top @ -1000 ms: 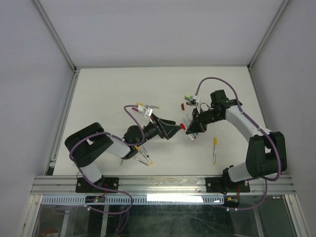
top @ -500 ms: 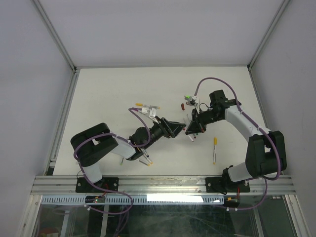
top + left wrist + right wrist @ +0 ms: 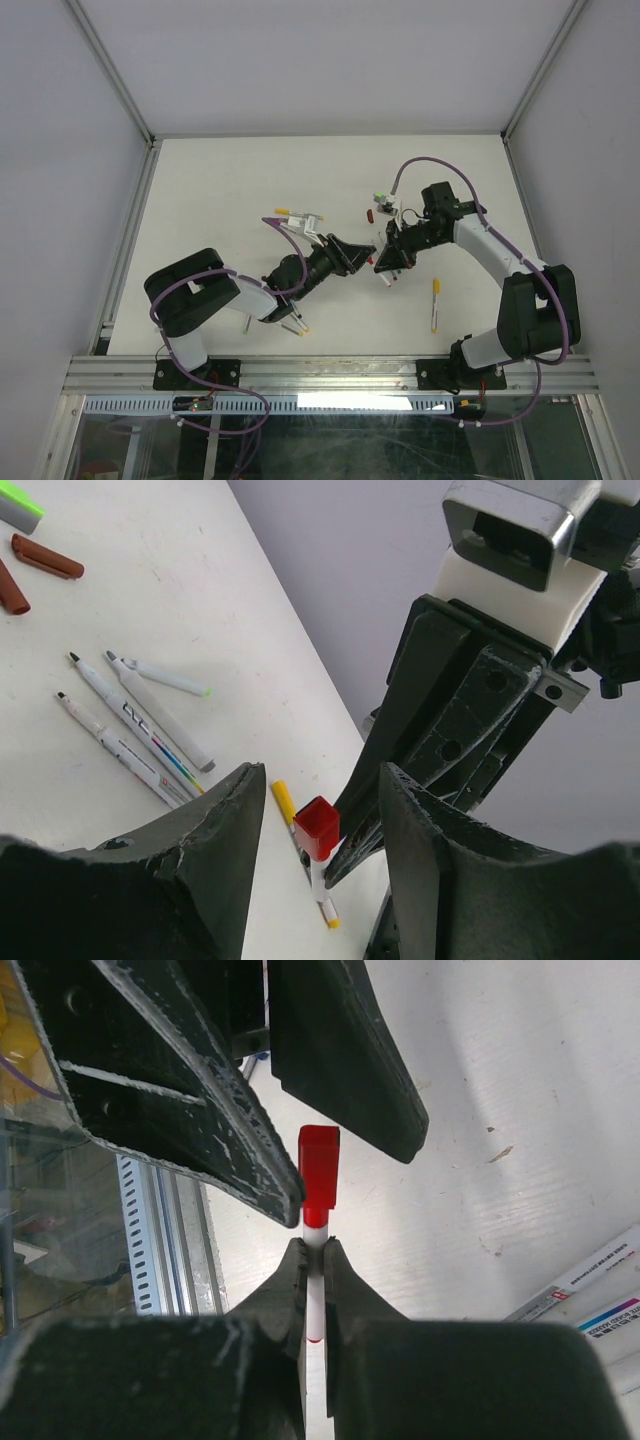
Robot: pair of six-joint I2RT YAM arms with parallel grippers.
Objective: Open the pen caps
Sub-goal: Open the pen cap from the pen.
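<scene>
The right gripper [image 3: 314, 1250] is clamped tight on a thin white plastic pen barrel [image 3: 315, 1295], its fingertips pinching just below the small red square plastic cap [image 3: 319, 1172], which sits on the barrel's end. The left gripper [image 3: 320, 776] faces it head on, its jaws spread wide with the cap [image 3: 317, 827] between its black fingers [image 3: 345, 1055], closed on nothing. From above, the left arm [image 3: 250, 295] stretches low from a folded elbow toward the middle of the white table [image 3: 220, 190]. The right arm [image 3: 490, 245] rises from its base, arches over and bends at the wrist back toward the left arm. On the table lie two dark red loose caps [image 3: 45, 558], several uncapped white pens [image 3: 145, 725] and a yellow-capped pen [image 3: 436, 305].
</scene>
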